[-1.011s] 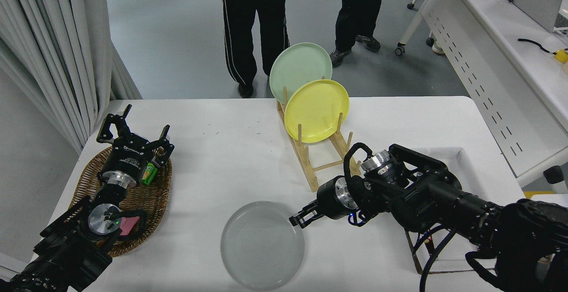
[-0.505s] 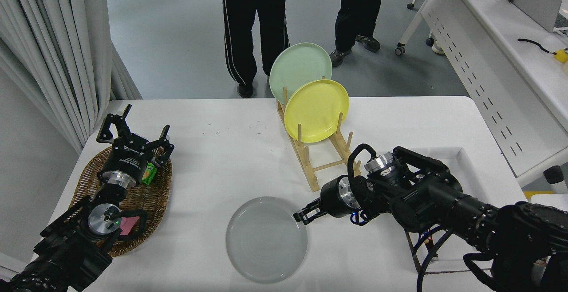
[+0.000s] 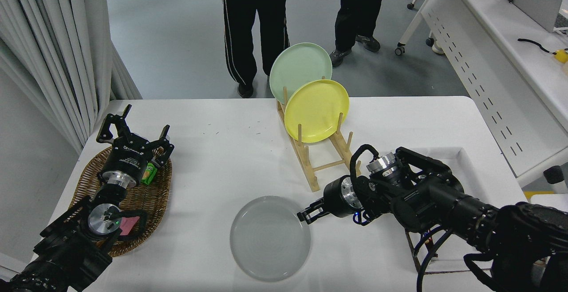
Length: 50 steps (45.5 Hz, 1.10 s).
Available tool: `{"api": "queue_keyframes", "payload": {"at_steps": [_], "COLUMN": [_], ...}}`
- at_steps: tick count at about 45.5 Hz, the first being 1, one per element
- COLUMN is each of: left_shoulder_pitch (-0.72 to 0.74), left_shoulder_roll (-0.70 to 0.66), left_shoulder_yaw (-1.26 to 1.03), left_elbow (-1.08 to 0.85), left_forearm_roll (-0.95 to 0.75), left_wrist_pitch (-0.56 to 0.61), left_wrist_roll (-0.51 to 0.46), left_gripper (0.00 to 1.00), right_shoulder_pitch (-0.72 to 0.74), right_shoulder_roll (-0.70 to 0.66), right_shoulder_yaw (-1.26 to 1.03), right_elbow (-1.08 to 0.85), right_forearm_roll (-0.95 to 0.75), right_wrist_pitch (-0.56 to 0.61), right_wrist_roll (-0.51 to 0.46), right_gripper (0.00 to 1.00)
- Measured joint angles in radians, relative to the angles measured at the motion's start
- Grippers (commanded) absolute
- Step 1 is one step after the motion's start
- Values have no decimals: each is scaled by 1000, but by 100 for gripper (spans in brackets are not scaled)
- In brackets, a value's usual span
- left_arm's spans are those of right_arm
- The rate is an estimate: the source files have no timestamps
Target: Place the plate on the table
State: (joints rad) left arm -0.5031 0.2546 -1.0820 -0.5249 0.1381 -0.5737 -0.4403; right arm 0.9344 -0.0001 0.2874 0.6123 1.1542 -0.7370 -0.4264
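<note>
At the near left the left gripper [image 3: 133, 128] is parked over a wicker basket [image 3: 137, 199], its fingers spread open; a small green item [image 3: 150, 173] lies in the basket just beside it. Further right, the plate [image 3: 270, 238] sits on the table [image 3: 213, 150] near its near edge, roughly at the middle of the width, and looks flat. The right gripper [image 3: 305, 214] is at the plate's far-right rim, its fingertips right at the edge; the jaws are pinched close together, but whether they grip the rim or only touch it cannot be told. Behind the gripper stands a wooden rack [image 3: 320, 156] holding the yellow plate [image 3: 316, 110] upright, with the pale green plate [image 3: 300, 70] behind it. Two people [image 3: 255, 25] stand at the far side. At the far right is a perforated-panel desk [image 3: 492, 74].

Compared with a second ago, the plate has shifted to the right and slightly farther from the near edge, and the right gripper has drawn back rightward with it, keeping the same place at the rim. The left arm and the rack have not changed.
</note>
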Motion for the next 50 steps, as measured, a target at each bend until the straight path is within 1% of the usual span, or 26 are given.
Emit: {"api": "queue_keyframes", "payload": {"at_steps": [22,23,24,26,27,28,43,50], "left_shoulder_pitch": [0,0,0,0,0,0,0,0], "left_shoulder_roll": [0,0,0,0,0,0,0,0], "left_shoulder_yaw": [0,0,0,0,0,0,0,0], "left_elbow": [-1,-1,-1,-1,-1,-1,-1,-1], "left_forearm_roll": [0,0,0,0,0,0,0,0], "left_wrist_pitch": [0,0,0,0,0,0,0,0], "left_wrist_roll": [0,0,0,0,0,0,0,0], "left_gripper": [100,100,100,100,100,100,100,100], "right_shoulder_pitch": [-2,-2,-2,-2,-2,-2,4,24], "right_shoulder_roll": [0,0,0,0,0,0,0,-8], "right_shoulder_yaw": [1,2,2,2,2,2,4,6], "right_elbow": [-2,-2,-2,-2,-2,-2,16,89], "right_forearm_roll": [-9,-9,-9,-9,-9,-9,-8,2], "right_wrist_pitch": [0,0,0,0,0,0,20,30], "right_wrist_roll": [0,0,0,0,0,0,0,-2], "right_gripper": [1,12,29,74,92,99,99,99]}}
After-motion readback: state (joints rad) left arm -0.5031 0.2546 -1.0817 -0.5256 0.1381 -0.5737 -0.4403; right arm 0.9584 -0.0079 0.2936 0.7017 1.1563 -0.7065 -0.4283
